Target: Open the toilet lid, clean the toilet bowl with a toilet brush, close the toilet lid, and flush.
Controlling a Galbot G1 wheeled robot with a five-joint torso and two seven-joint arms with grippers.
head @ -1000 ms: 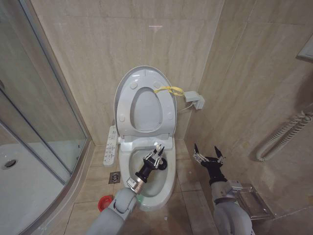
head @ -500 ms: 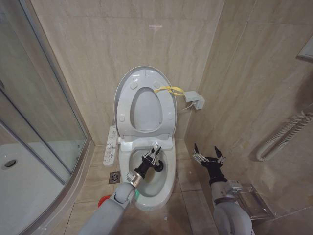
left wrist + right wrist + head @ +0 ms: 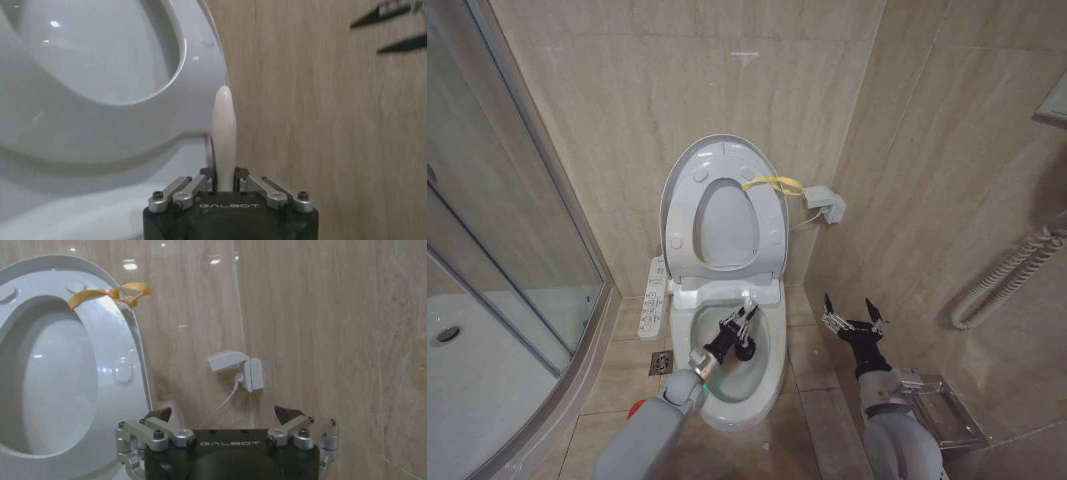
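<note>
Head view shows you the toilet lid raised against the wall, seat up with it, the toilet bowl exposed below. Your left gripper sits over the bowl interior, clamped on the toilet brush by its white handle. Your right gripper hovers beside the bowl, fingers spread apart.

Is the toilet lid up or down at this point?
Up. The glossy white oval toilet lid stands raised against the beige tiled wall, round bumpers facing out, the white ceramic bowl exposed.
</note>
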